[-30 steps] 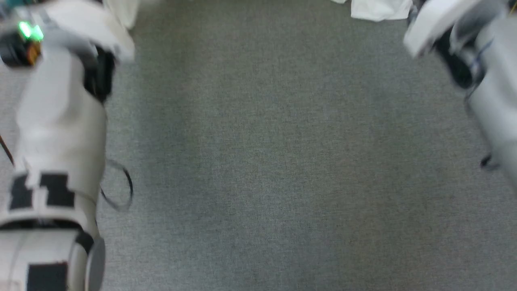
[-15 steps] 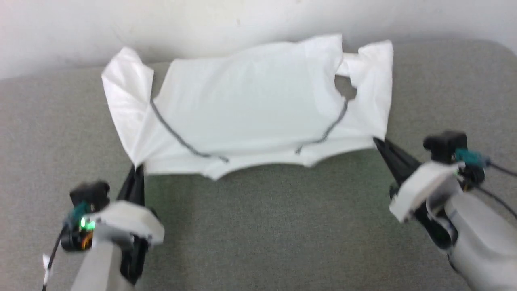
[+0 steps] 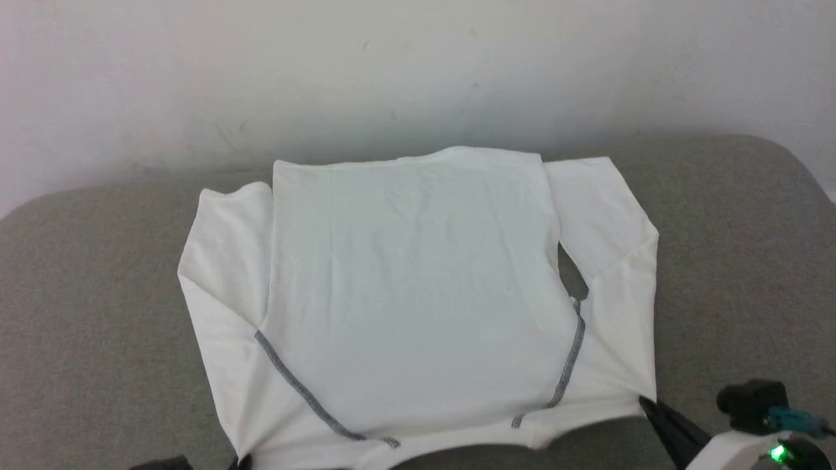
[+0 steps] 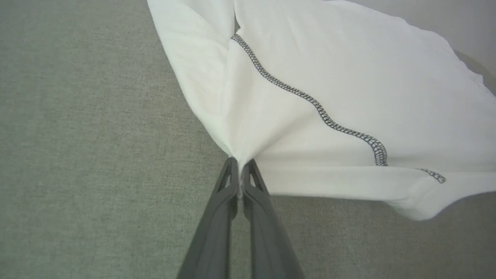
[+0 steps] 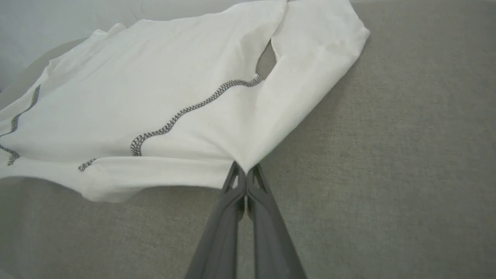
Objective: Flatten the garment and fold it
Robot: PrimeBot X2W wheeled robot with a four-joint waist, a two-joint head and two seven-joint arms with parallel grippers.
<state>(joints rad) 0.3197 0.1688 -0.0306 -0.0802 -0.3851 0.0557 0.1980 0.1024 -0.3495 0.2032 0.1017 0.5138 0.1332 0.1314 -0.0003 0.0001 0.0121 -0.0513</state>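
The garment point(image 3: 418, 287) is being held spread across a grey fabric surface point(image 3: 731, 261), with its far edge lying close to a pale wall point(image 3: 392, 65) and its two sleeves lying folded alongside the body. Its near left corner is being pinched by the left gripper point(image 4: 241, 162), whose two dark fingers are being pressed together at their tips with only the thin white cloth between them. There the fabric is being gathered into small creases that fan away from the pinch. The near right corner is being gripped in the same manner by the right gripper point(image 5: 245, 167), its jaws closed to a hairline gap on the cloth. Between the two pinched corners the near edge is being drawn out in a shallow curve, and a shadow is being cast on the surface beneath it. Two lines of grey-and-white seam stitching point(image 4: 310, 101) are being shown running diagonally from that near edge toward the sleeves. Whether either pair of fingertips is being rested on the surface cannot be told.
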